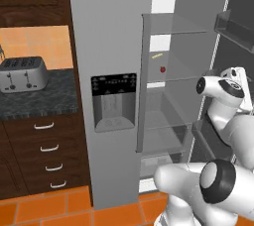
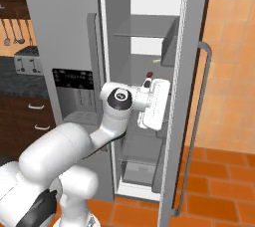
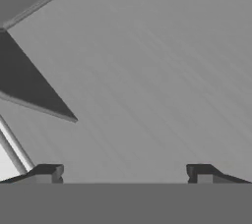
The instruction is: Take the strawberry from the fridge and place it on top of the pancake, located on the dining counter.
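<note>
Nothing yet picked: strawberry (image 1: 162,69) sat on its shelf in the opened fridge (image 1: 106,71), gripper (image 3: 123,174) fingers spread, empty.

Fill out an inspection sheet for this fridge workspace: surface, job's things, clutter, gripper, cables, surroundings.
Surface: glass shelves inside the fridge, right door swung open.
Job's things: strawberry sits on a middle shelf, apart from the gripper; pancake and dining counter nothing seen.
Clutter: thin yellow stick on the shelf behind the strawberry.
Gripper: gripper open, empty, fingertips spread wide, facing a plain grey fridge wall.
Cables: nothing seen.
Surroundings: toaster on the dark counter left of the fridge, drawers beneath, orange tiled floor, utensils hanging on the wall.
</note>
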You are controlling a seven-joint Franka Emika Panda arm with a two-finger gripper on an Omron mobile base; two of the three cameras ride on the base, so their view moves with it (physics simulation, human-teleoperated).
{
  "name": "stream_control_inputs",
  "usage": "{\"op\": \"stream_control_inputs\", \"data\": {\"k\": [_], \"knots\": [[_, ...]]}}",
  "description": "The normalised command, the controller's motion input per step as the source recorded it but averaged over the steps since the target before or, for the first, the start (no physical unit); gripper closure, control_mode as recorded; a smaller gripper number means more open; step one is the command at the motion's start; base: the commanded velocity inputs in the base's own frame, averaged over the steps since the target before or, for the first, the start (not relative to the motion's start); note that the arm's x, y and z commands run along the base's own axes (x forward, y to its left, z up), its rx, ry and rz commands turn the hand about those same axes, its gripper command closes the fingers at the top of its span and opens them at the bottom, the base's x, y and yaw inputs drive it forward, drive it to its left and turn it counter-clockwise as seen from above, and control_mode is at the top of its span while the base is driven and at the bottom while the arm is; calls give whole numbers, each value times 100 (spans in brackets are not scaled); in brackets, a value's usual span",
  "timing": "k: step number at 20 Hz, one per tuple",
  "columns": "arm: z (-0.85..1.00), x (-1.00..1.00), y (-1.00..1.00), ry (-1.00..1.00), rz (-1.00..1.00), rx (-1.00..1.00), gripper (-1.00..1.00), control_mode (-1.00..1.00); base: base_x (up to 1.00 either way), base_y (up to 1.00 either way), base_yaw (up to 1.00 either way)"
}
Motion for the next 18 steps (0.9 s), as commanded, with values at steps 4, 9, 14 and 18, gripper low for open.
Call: {"op": "stream_control_inputs", "data": {"k": [4,9,14,18], "knots": [[0,-21,-54,0,0,0,-100,-100,0,0,0],[0,-25,-36,0,4,0,-100,-100,0,0,0],[2,-49,23,0,14,-3,-100,-100,0,0,0],[39,-38,76,0,0,0,-100,-100,0,0,0]]}}
